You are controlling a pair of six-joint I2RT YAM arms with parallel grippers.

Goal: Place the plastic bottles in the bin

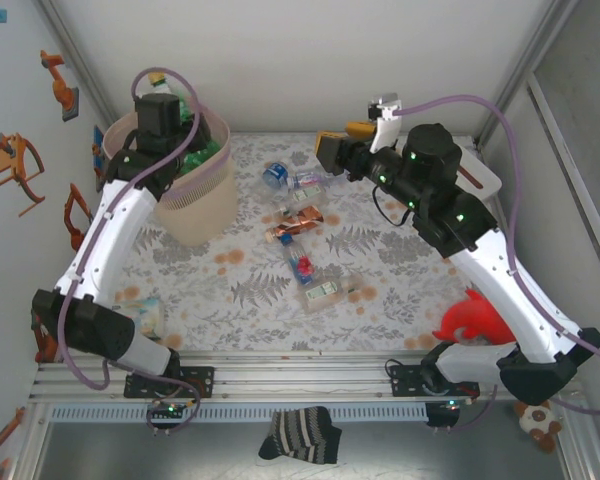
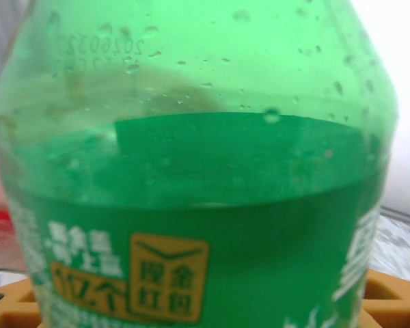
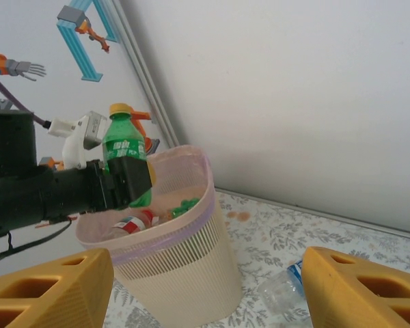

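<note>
Floral-clothed table (image 1: 380, 262), boxed in by a white back wall and side panels, with both arm bases along the near rail. At far left, close against the left wall, the pale pink bin (image 1: 195, 215), open at the top. Bare cloth just right of the bin, then a loose string of plastic bottles (image 1: 300, 225) down the middle of the table. More open cloth on the right, up to a red plush toy (image 1: 475, 320). One stray bottle (image 1: 145, 315) beside the left arm's base.

Above the bin's far rim, the left gripper (image 3: 130, 179), part-closed on a green bottle (image 3: 125, 150) with a yellow cap, held upright. Inside the bin, a red-labelled bottle (image 3: 133, 222) and something green.

Over the far middle of the table, the right gripper (image 1: 332, 150), with fingers spread wide and nothing between them, well apart from the bin and facing it.
</note>
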